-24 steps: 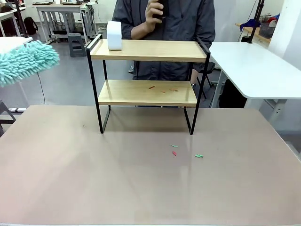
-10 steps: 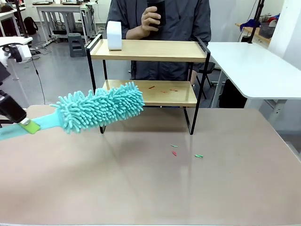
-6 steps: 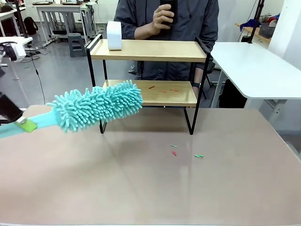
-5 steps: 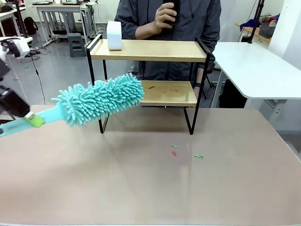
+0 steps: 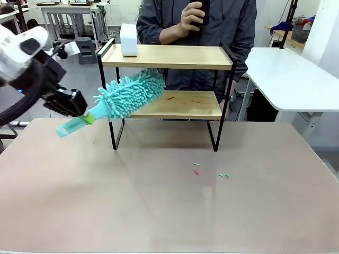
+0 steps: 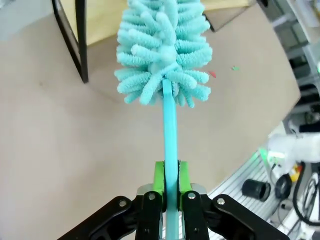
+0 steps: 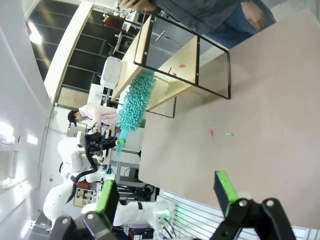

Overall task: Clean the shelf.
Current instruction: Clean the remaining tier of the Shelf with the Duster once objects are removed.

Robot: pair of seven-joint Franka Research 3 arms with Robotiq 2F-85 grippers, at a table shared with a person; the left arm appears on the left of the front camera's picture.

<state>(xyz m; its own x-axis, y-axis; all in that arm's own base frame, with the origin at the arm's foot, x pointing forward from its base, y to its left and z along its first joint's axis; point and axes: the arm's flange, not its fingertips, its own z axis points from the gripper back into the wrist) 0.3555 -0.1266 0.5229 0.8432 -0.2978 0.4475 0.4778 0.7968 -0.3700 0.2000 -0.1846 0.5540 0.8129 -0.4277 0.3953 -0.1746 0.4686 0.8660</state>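
1. Front view shows our left gripper [image 5: 87, 117] with its jaws clamped on the flat teal handle of a duster [image 5: 130, 92], whose fluffy head slants up and away from those jaws toward the shelf [image 5: 167, 56]
2. We see the shelf standing on the table [image 5: 159, 217] just beyond the left jaws; the duster's tip overlaps the left end of the gap between the two wooden boards, and we cannot tell whether its fibres touch the lower board
3. On the lower board, farther from the left jaws than the duster's tip, we see a few small red scraps [image 5: 183, 99]; a white box [image 5: 128, 39] sits at the left end of the top board, above the duster head
4. From the left wrist view we see the green pads [image 6: 159, 175] pressing the handle from both sides, the handle running straight ahead from the jaws to the head, and one black shelf leg off to the side of the head
5. More bits [image 5: 209, 170], red and green, lie on the table in front of the shelf, well apart from the left jaws
6. From the right wrist view our right gripper [image 7: 166, 195] has its jaws spread wide with nothing between them; the shelf and the duster lie far ahead of them
7. Behind the shelf, beyond both pairs of jaws, we see a person [image 5: 222, 37] with one hand [image 5: 192, 16] raised around a dark object
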